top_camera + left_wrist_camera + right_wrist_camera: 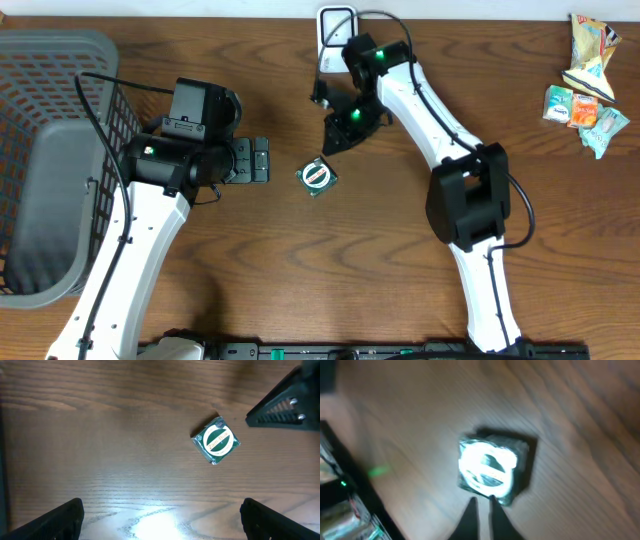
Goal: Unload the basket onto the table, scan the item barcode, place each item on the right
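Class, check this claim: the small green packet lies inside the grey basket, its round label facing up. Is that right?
No. The small green packet lies on the wooden table, outside the grey basket, its round label facing up; the overhead view shows it.

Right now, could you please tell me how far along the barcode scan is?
Done: nothing that shows. The green packet lies flat on the table, held by neither arm. In hand: the right gripper hangs shut just beside it; the left gripper stands open and empty. Left: pick up the packet and scan it.
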Robot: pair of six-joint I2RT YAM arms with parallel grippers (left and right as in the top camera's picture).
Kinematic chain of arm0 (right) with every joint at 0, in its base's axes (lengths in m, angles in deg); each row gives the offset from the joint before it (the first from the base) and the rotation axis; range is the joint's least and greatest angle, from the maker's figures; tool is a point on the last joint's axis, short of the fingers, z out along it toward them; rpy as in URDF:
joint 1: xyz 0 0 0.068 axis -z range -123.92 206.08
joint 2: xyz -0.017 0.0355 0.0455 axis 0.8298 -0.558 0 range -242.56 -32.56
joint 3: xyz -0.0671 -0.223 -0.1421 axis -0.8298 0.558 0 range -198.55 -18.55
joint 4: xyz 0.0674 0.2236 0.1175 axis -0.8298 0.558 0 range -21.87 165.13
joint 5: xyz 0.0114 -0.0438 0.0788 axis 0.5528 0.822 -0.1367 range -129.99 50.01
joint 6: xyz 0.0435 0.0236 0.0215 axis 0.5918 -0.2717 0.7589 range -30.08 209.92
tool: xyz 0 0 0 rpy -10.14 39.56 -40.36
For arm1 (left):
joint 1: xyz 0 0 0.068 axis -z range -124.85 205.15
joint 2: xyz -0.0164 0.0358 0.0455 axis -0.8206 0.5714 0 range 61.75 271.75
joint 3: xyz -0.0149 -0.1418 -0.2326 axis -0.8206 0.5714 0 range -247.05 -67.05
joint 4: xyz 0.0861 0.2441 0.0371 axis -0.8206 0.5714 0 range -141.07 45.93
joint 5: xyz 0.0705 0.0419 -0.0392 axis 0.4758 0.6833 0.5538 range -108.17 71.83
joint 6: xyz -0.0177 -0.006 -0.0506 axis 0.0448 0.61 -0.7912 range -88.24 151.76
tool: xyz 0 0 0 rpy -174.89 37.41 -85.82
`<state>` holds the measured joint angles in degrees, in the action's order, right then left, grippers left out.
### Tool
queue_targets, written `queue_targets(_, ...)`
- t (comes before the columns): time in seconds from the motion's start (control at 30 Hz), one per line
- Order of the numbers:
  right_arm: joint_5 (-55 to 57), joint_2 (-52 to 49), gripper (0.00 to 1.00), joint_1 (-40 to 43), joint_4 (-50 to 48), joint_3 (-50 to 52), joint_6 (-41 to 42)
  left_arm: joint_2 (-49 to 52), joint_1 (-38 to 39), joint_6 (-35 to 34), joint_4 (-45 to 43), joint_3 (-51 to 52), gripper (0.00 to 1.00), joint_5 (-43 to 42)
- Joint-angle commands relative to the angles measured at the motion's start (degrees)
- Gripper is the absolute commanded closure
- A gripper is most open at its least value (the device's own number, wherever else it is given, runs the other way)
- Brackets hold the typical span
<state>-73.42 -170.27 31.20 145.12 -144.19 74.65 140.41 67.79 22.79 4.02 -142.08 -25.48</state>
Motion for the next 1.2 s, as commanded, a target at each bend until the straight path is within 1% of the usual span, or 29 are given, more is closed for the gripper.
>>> queue_targets(0.0,-2.6,1.6,0.99,-3.7,-0.3,-0.7,0.5,-0.4,-0.1,0.3,0.0,-0.6,0.02,0.3)
queue_targets(0.07,-3.2,1.6,0.99,-5.2,-0.5,0.0,0.6,-0.4,-0.1,0.3,0.0,-0.6,0.02,0.3)
queue_targets(0.27,-1.7,1.6,0.98,-10.3,-6.0,5.7,11.1,-0.4,-0.1,0.3,0.0,-0.6,0.02,0.3)
queue_targets(0.4,4.6,1.6,0.98,-11.6,-9.4,10.3,16.9,-0.4,-0.1,0.3,0.0,-0.6,0.02,0.3)
queue_targets(0.43,7.7,1.6,0.99,-11.5,-10.5,12.0,20.3,-0.4,-0.1,0.3,0.0,-0.6,0.03,0.3)
queue_targets(0.57,9.5,1.6,0.98,-11.3,-12.0,14.1,21.0,-0.4,-0.1,0.3,0.0,-0.6,0.02,0.3)
queue_targets(0.73,19.5,1.6,0.99,-10.4,-11.0,14.1,21.4,-0.4,-0.1,0.3,0.0,-0.6,0.02,0.3)
queue_targets(0.87,30.7,1.7,0.99,-9.9,-8.5,13.6,25.9,-0.4,-0.1,0.3,0.0,-0.6,0.02,0.3)
queue_targets(0.97,39.2,1.7,0.99,-9.2,-5.1,11.0,29.0,-0.4,-0.1,0.3,0.0,-0.6,0.02,0.3)
queue_targets(1.03,42.6,1.7,0.99,-8.5,-2.8,8.6,29.7,-0.4,-0.1,0.3,0.0,-0.6,0.02,0.3)
queue_targets(1.17,44.4,1.7,0.94,-7.0,0.3,3.8,30.9,-0.4,-0.1,0.3,0.0,-0.6,0.02,0.3)
